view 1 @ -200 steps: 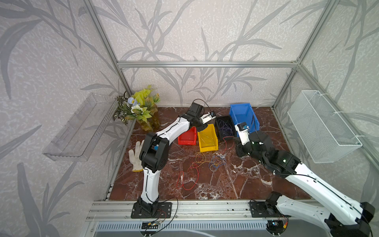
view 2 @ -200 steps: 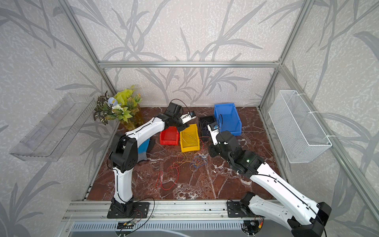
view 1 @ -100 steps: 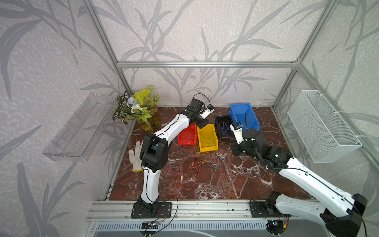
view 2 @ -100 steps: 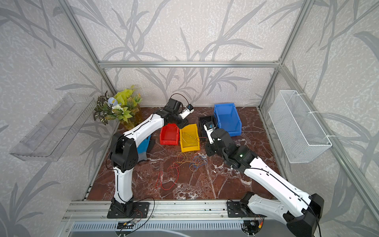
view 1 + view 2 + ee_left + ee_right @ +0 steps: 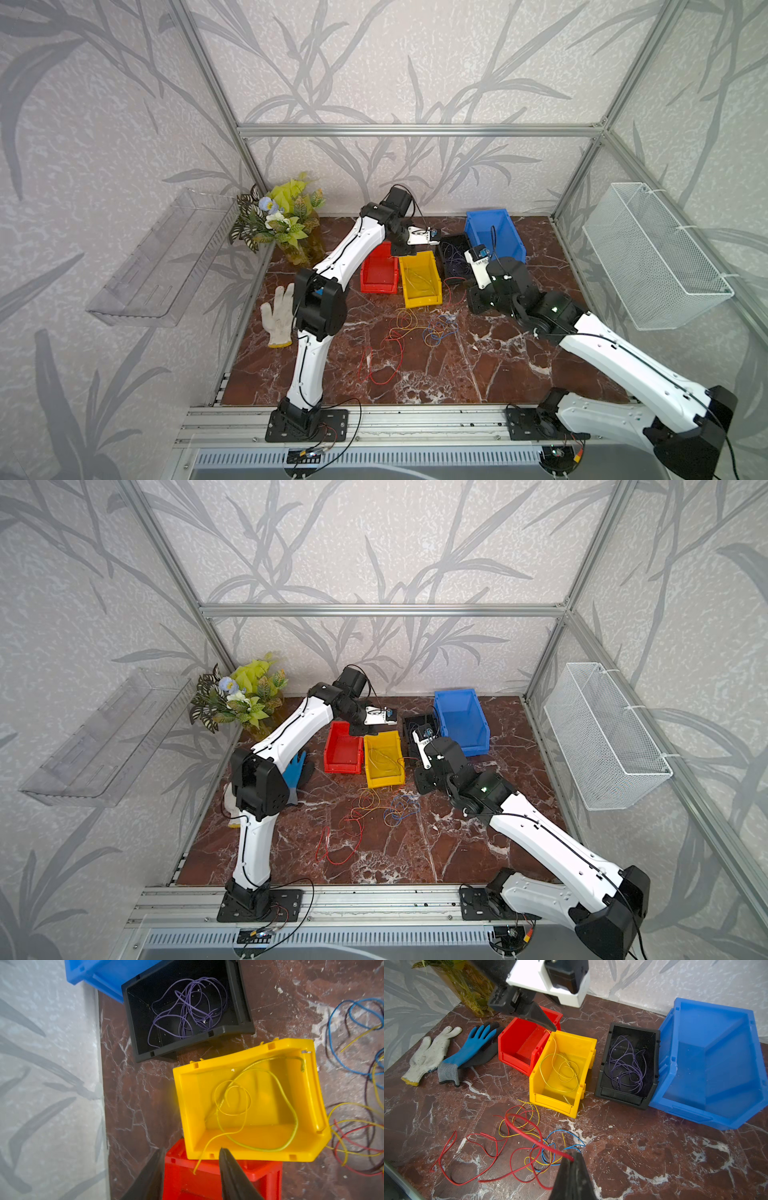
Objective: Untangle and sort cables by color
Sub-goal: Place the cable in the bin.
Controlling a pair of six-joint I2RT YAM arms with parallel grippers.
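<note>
Tangled red, yellow and blue cables [image 5: 415,330] [image 5: 376,808] [image 5: 529,1140] lie on the marble floor in front of the bins. My right gripper [image 5: 572,1160] is shut on a red cable [image 5: 529,1132] lifted from the tangle. Above the back of the red bin [image 5: 207,1184] [image 5: 376,286] and yellow bin [image 5: 249,1153] [image 5: 554,1103], my left gripper [image 5: 192,1153] [image 5: 543,1020] stands open. A yellow cable [image 5: 295,1118] [image 5: 559,1070] lies in the yellow bin, its free end rising between the left fingers. Purple cables [image 5: 187,1007] [image 5: 625,1070] fill the black bin [image 5: 618,1095].
A blue bin [image 5: 716,1064] [image 5: 494,237] stands beside the black one. A white glove [image 5: 429,1055] and a blue glove [image 5: 471,1047] lie left of the red bin. A plant vase [image 5: 291,224] stands in the back left corner; a wire basket [image 5: 652,257] hangs on the right wall.
My right arm has swung a little to the left, nearer the black bin. The left wrist rose over the red and yellow bins.
</note>
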